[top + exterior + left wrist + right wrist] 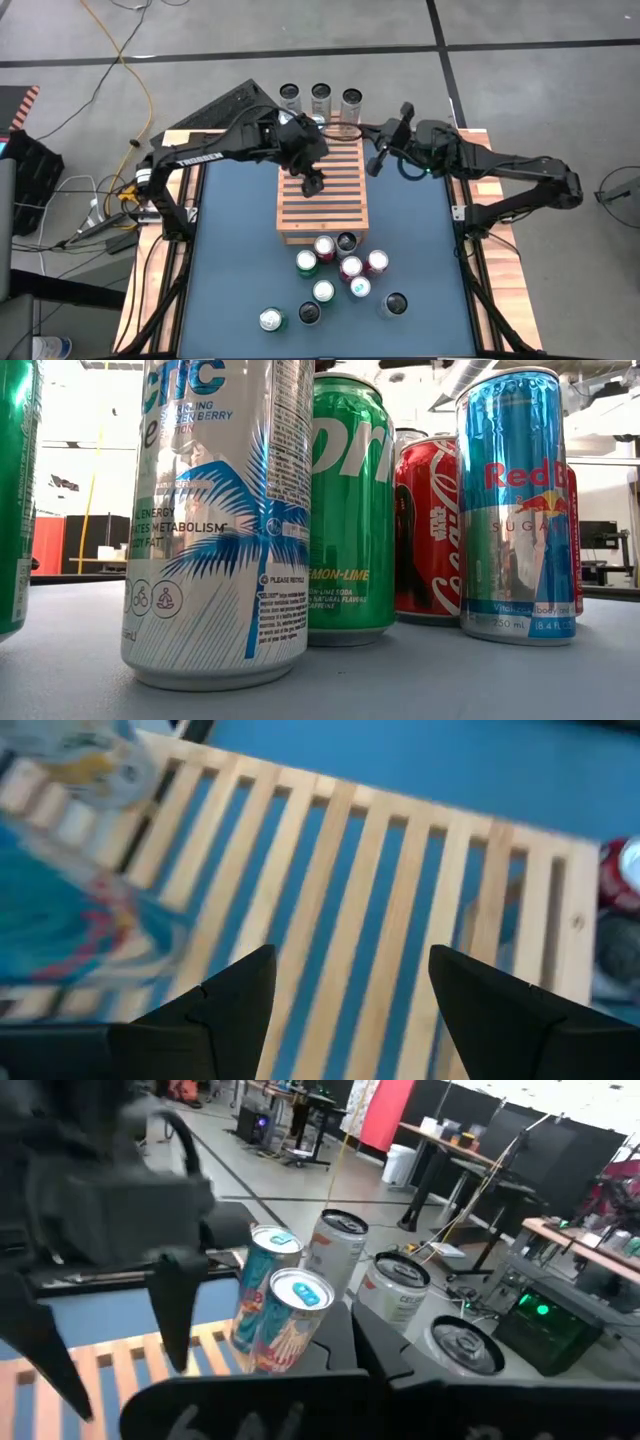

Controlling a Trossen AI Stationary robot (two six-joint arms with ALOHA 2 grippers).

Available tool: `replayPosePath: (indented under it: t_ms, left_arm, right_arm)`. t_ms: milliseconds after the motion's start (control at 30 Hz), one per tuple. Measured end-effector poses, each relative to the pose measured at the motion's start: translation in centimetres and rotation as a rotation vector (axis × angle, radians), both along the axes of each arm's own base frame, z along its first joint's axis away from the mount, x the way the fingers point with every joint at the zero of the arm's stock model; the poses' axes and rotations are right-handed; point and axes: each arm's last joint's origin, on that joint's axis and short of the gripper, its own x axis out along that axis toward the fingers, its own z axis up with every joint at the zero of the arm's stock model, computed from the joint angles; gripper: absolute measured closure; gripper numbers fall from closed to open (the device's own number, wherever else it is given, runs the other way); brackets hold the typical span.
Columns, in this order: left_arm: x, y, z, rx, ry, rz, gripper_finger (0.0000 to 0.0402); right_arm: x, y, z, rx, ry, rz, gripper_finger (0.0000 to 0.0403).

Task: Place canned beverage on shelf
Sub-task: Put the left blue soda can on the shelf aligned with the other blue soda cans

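While the shelf (322,192) looks bare over most of its slats in the high view, three cans (320,97) stand in a row on its far end, and a cluster of cans (340,272) waits on the blue table (230,260) at its near end. My read: several cans are still to place. Left gripper (312,178) hangs over the shelf's far half; right gripper (388,140) sits beside the shelf's far corner.

Low view: neither gripper shows. Readable labels: a white can with blue palm (218,520) reading "ENERGY", "METABOLISM"; a green Sprite can (352,510), "LEMON-LIME"; a red Coca-Cola can (428,530); a Red Bull can (518,510), "SUGAR...".

Left wrist view: jaws stand wide with nothing between them, slats directly ahead. A blurred colourful can shape (70,880) lies off to one side of the fingers; label unreadable.

Right wrist view: jaws are shut, holding nothing I can see. Just ahead of them two slim blue cans (285,1315) stand at the shelf's end, and a pale can marked "CEL..." (395,1290) beyond. The left gripper's fingers hang beside those cans.
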Motion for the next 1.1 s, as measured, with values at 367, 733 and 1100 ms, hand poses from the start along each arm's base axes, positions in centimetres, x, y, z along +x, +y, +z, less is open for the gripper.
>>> replayPosePath:
  t_ms: [367,733,1100]
  left_arm:
    - [0.9,-1.6,0.3,0.206,-0.043,0.204,0.0244]
    - [3.0,-2.9,0.2,-0.066,-0.375,0.27,0.0382]
    - [3.3,-2.8,-0.7,0.24,-0.291,0.356,0.0401]
  right_arm:
    - [-0.6,0.4,-0.2,0.034,0.026,0.008,0.0403]
    - [-0.5,1.3,-0.4,0.037,0.055,0.041,0.0403]
    - [-1.6,2.8,0.0,0.026,0.07,0.051,0.0403]
